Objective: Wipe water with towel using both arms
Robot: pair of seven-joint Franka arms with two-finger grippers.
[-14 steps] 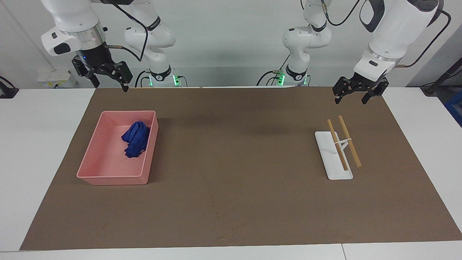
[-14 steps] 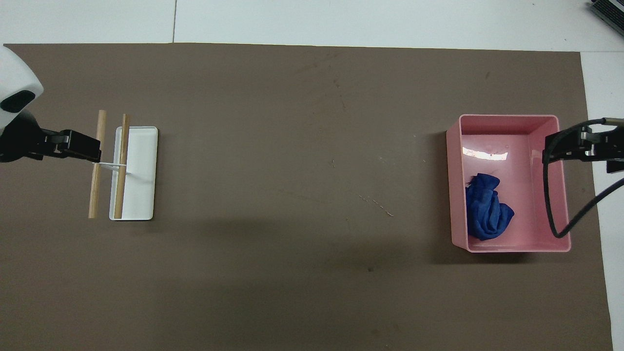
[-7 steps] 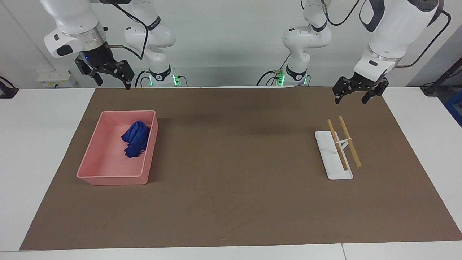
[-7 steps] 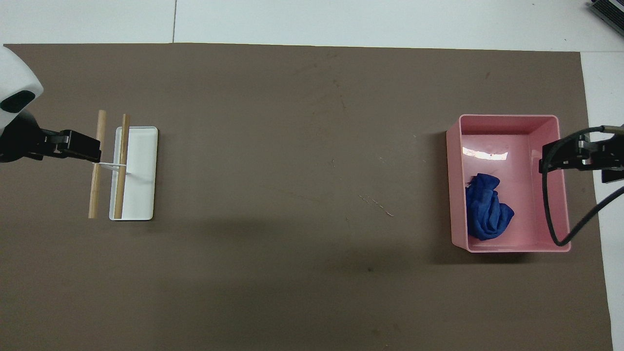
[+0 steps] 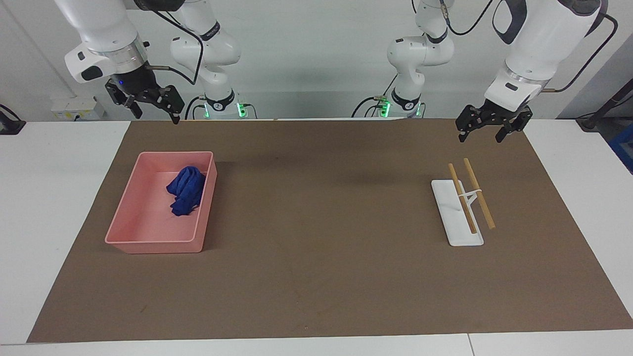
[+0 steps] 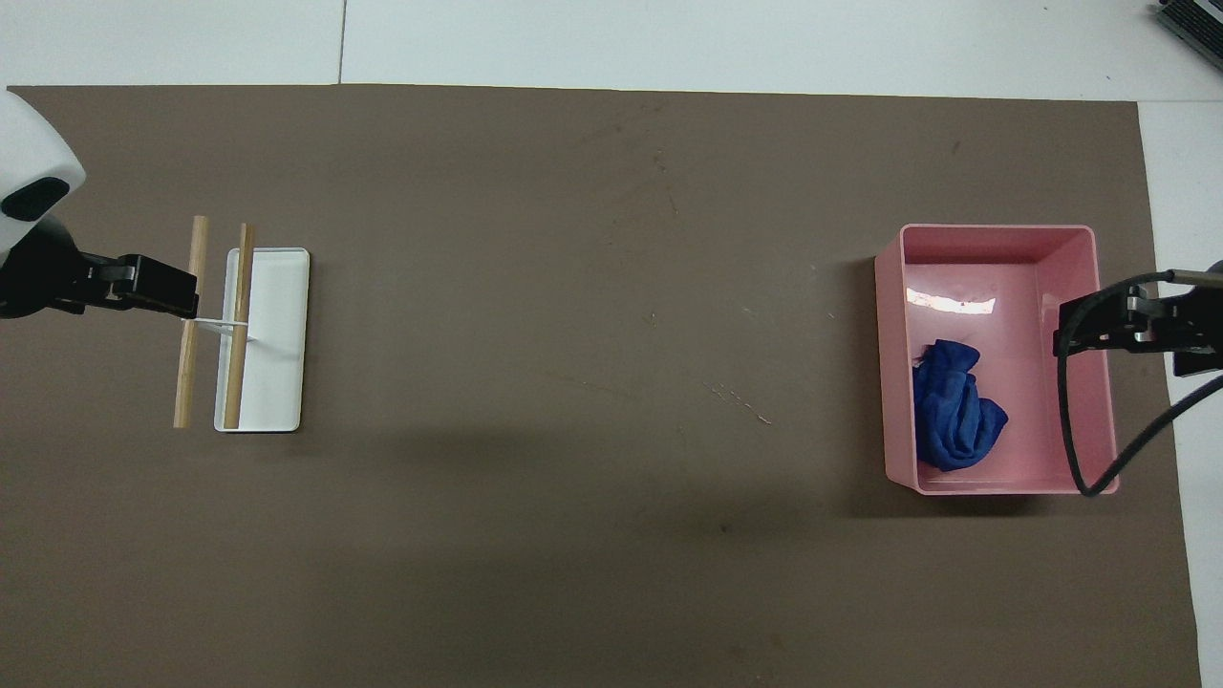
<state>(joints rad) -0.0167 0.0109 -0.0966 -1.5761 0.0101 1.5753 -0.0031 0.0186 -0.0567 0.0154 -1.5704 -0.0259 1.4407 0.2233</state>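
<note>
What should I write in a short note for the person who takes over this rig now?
Right hand: open, empty, in the air over the mat's edge by the pink tub.
Left hand: open, empty, in the air near the white rack with two wooden sticks.
Towel: crumpled inside the tub, untouched.
Water: I cannot make out any wet spot.
Done: nothing. Left: take the towel, wipe with both arms.

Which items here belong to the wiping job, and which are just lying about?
Belongs to the job:
towel, bunched in the pink tub
right gripper, raised
left gripper, raised

Lying about:
white tray
two wooden sticks

No water blotch is discernible on the brown mat.
</note>
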